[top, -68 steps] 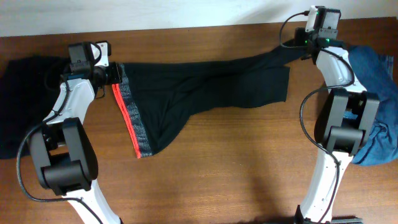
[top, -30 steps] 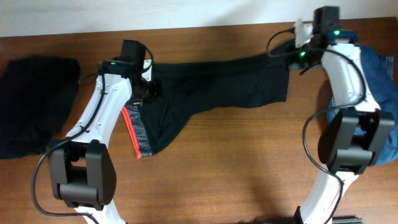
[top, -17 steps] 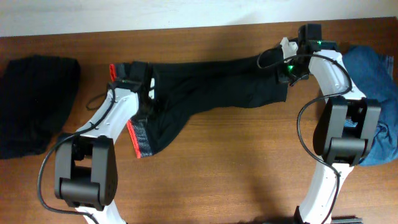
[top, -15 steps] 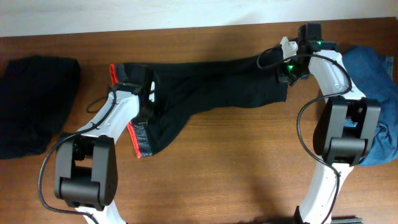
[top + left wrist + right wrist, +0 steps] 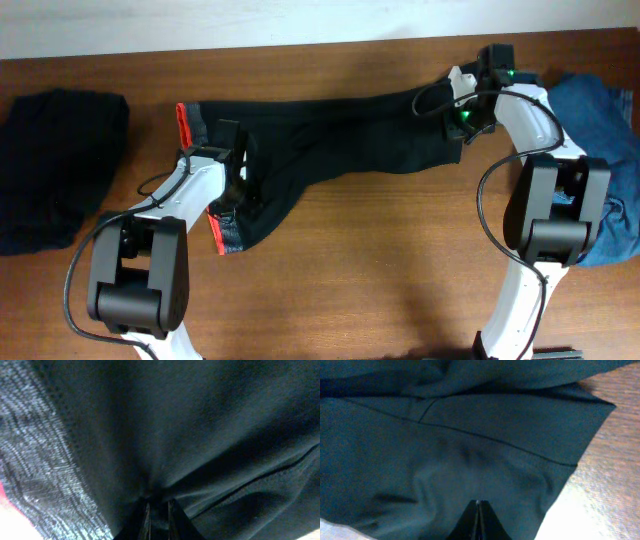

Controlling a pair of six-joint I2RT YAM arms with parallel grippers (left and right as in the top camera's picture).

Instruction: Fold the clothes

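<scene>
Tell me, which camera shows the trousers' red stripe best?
Overhead: the red stripe shows at both ends, its middle hidden under the left arm. The left wrist view catches only a corner sliver; the right wrist view, none.

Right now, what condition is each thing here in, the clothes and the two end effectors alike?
black trousers: stretched out lengthwise, not folded.
blue denim garment: crumpled heap at the right edge.
dark garment: bunched heap at the left edge.
left end effector: jaws slightly apart, trouser fabric puckered at them; grip unclear.
right end effector: shut, tips just above the trousers' leg end.
</scene>
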